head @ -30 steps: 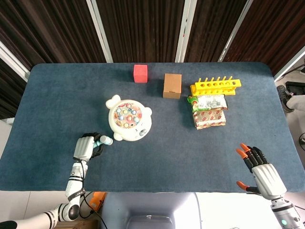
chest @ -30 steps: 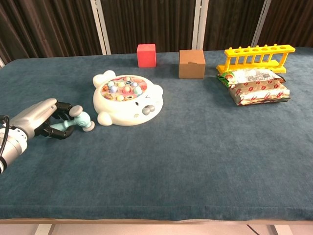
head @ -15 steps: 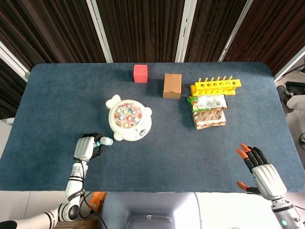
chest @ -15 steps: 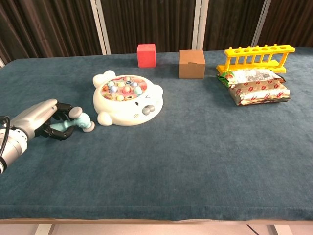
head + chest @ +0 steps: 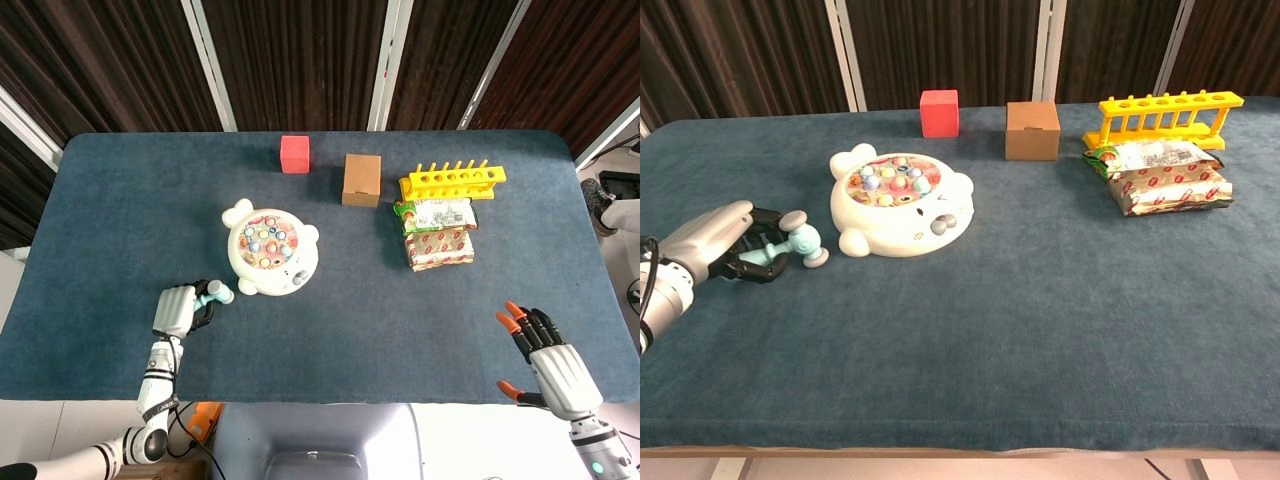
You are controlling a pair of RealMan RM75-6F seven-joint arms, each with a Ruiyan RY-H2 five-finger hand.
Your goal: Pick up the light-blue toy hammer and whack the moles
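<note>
The light-blue toy hammer (image 5: 214,292) lies just left of the white mole toy (image 5: 268,251), a bear-shaped board with coloured moles on top. My left hand (image 5: 174,310) has its fingers curled around the hammer's handle. In the chest view the hammer (image 5: 800,240) has its grey-faced head tilted up a little, a short gap from the mole toy (image 5: 902,205), and my left hand (image 5: 708,243) sits low near the cloth. My right hand (image 5: 547,358) hovers at the near right edge, fingers spread, holding nothing.
A red block (image 5: 295,154), a cardboard box (image 5: 361,180) and a yellow rack (image 5: 452,181) stand along the far side. Two snack packets (image 5: 438,232) lie in front of the rack. Blue cloth covers the table (image 5: 400,320).
My left hand has drawn back slightly toward me with the hammer, and the hammer's head has tipped up a little. My right hand has not moved.
</note>
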